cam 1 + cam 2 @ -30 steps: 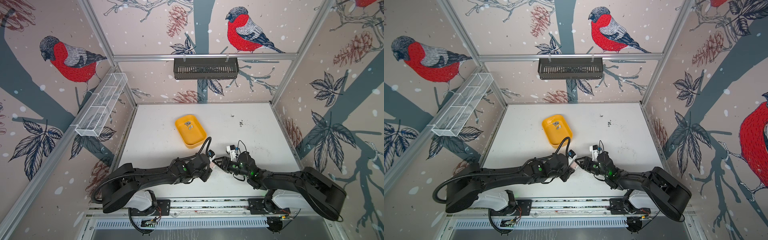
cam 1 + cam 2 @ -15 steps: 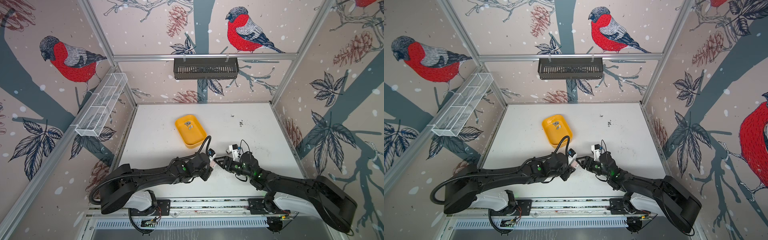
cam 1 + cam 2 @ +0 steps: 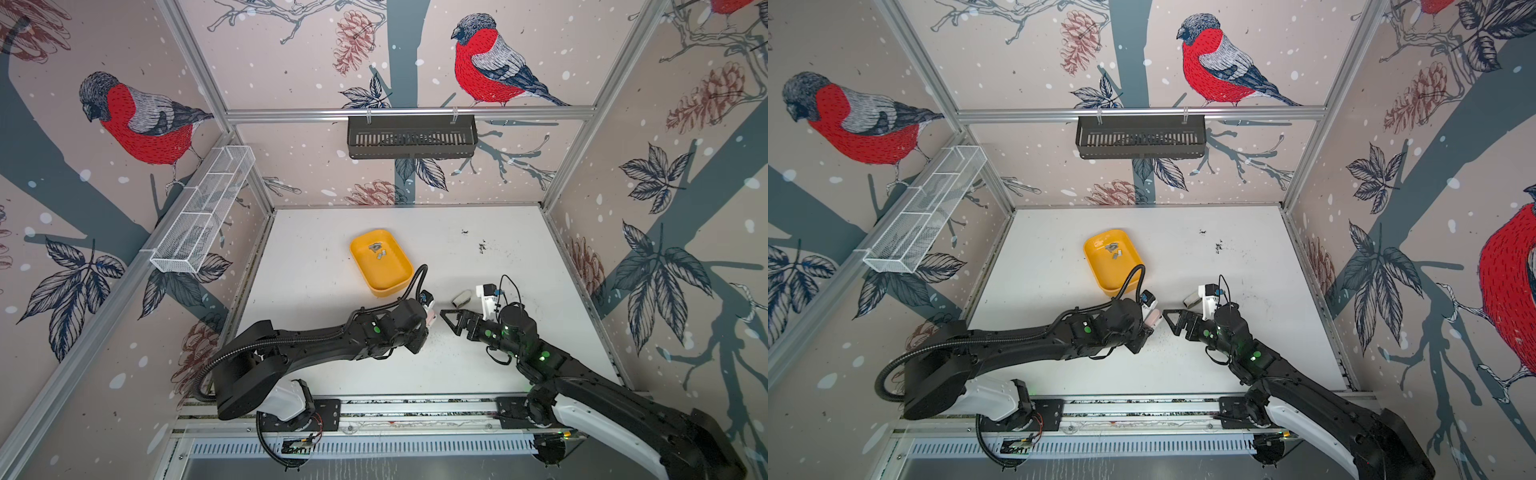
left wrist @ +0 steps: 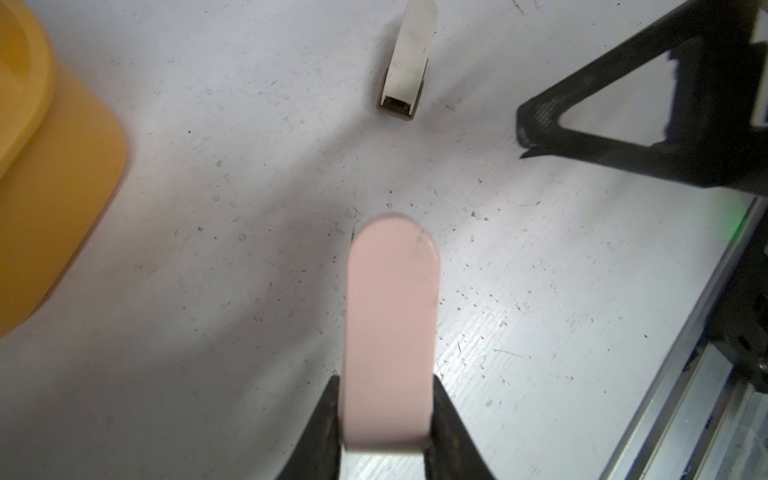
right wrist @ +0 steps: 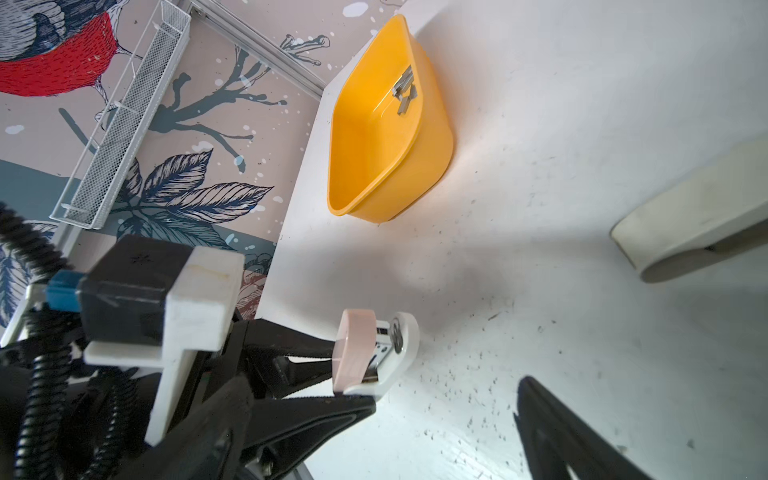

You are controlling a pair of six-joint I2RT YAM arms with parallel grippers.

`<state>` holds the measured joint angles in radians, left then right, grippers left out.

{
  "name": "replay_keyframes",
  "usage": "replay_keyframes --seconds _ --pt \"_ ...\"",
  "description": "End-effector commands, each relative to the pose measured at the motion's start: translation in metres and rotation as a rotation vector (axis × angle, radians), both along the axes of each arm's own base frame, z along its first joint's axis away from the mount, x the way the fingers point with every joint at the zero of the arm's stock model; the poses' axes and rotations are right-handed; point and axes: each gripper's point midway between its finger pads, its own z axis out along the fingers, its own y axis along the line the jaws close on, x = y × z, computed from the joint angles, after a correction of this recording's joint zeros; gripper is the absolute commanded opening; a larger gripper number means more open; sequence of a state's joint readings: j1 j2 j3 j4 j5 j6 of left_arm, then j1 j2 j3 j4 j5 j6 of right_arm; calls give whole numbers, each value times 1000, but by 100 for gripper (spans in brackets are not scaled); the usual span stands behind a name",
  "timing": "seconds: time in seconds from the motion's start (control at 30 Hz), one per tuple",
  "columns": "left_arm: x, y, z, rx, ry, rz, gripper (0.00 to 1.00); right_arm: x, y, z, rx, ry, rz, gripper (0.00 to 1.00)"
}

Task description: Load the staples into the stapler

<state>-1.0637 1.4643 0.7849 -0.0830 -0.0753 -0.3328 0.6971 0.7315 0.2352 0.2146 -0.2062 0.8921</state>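
Left wrist view: the left end effector [image 4: 384,419] pinches a pink stapler [image 4: 392,311]. The right end effector [image 3: 451,323] stands spread, empty. The staples [image 3: 377,250] lie in the yellow tray [image 3: 386,274], mid-frame in both top views.

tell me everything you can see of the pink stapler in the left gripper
The pink mini stapler has a rounded, smooth pale-pink plastic top, a white base and a silvery metal magazine between them, and looks closed. The left gripper clamps its rear end, black jaws on both sides, leaving the front end sticking out over the white table, apart from the cream stapler. Whether it touches the table is unclear.
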Motion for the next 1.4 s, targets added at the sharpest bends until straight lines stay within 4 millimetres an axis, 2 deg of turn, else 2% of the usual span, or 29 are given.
replay_keyframes --seconds 0.0,0.1,0.5,0.9,1.37 --pt "7 -1 -4 10 11 1 18 2 -19 -12 -149 -29 -34 100" --pt "15 -1 -10 22 26 9 18 4 -26 -12 -182 -41 -52 100" --pt "31 -8 -29 103 12 3 18 6 -31 -17 -219 -61 -58 100" --pt "32 -17 -40 144 -9 -85 19 6 -34 -25 -236 -45 -68 100" --pt "41 -19 -49 201 -24 -86 19 7 -36 -26 -242 -37 -74 100"
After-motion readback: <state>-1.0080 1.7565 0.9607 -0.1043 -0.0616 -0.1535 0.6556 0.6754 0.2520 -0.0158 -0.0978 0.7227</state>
